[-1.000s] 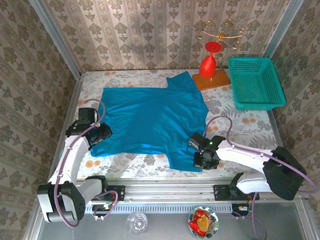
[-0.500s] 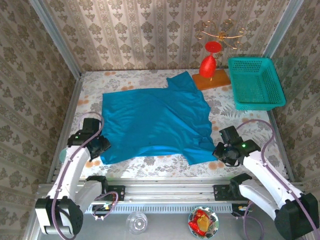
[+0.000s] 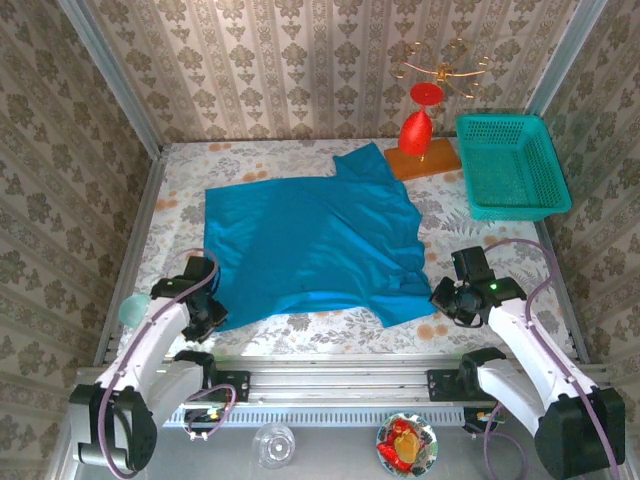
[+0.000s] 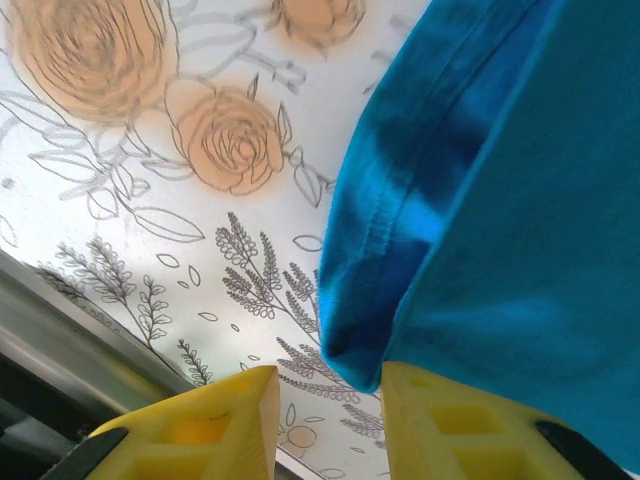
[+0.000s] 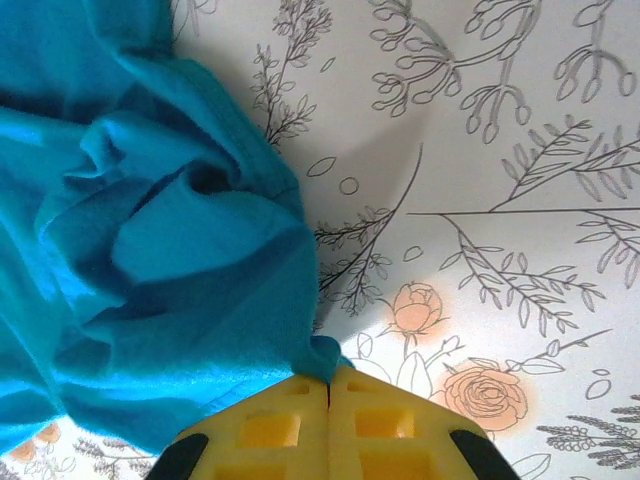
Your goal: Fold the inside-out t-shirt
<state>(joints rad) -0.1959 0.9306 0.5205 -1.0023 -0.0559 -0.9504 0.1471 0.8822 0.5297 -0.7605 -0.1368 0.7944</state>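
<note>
The inside-out t-shirt (image 3: 310, 250) is bright blue and lies spread across the flowered table, its near hem rumpled. My left gripper (image 3: 210, 310) is at the shirt's near left corner. In the left wrist view its yellow fingers (image 4: 330, 385) stand apart with tablecloth showing between them, and the hemmed corner of the shirt (image 4: 500, 200) hangs just over the right finger. My right gripper (image 3: 445, 298) is at the near right corner. In the right wrist view its fingers (image 5: 329, 378) are shut on a small tuck of the bunched shirt (image 5: 170, 260).
A teal mesh basket (image 3: 510, 165) stands at the far right. Beside it a red ornament (image 3: 420, 130) sits on a wooden base. Walls close in the left, right and back. The metal rail (image 3: 330, 385) runs along the near edge.
The left gripper has drawn back toward the near edge along the shirt's left corner. The right gripper has moved right and dragged the near right corner outward.
</note>
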